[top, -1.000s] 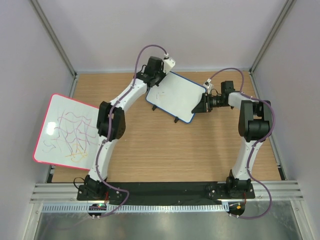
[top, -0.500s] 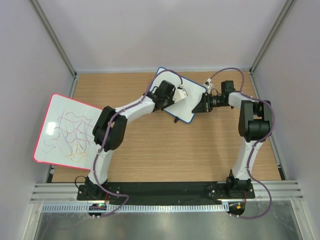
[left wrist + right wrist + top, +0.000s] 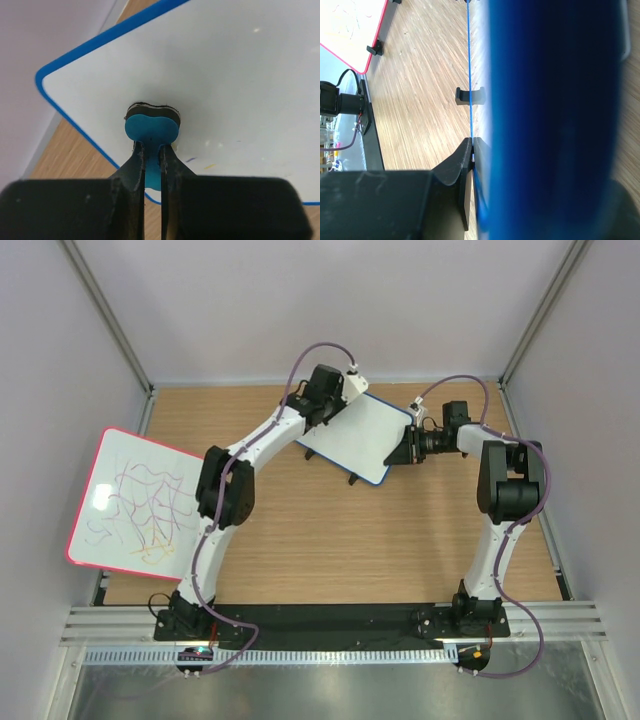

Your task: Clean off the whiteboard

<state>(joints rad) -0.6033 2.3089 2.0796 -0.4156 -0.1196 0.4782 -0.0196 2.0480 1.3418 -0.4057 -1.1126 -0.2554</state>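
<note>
The small blue-framed whiteboard (image 3: 370,440) stands tilted at the back of the table, with black feet (image 3: 470,96) under its edge. My left gripper (image 3: 330,403) is shut on a blue eraser (image 3: 151,127), which it presses onto the board (image 3: 240,75) near its rounded far-left corner. Faint purple and yellow specks (image 3: 200,162) lie beside the eraser; the rest of the surface looks clean. My right gripper (image 3: 402,452) is shut on the board's right edge, and the thin blue frame (image 3: 469,60) runs between its fingers (image 3: 465,160).
A larger red-framed board (image 3: 135,500) with purple and yellow scribbles lies at the table's left edge, and also shows in the right wrist view (image 3: 355,30). Grey walls enclose the wooden table (image 3: 350,540) on three sides. A black rail (image 3: 330,620) carries the arm bases.
My left gripper swept the eraser from the board's far-left corner toward its middle and back to that corner. The faint marks on the board are still there. The right gripper has not moved.
</note>
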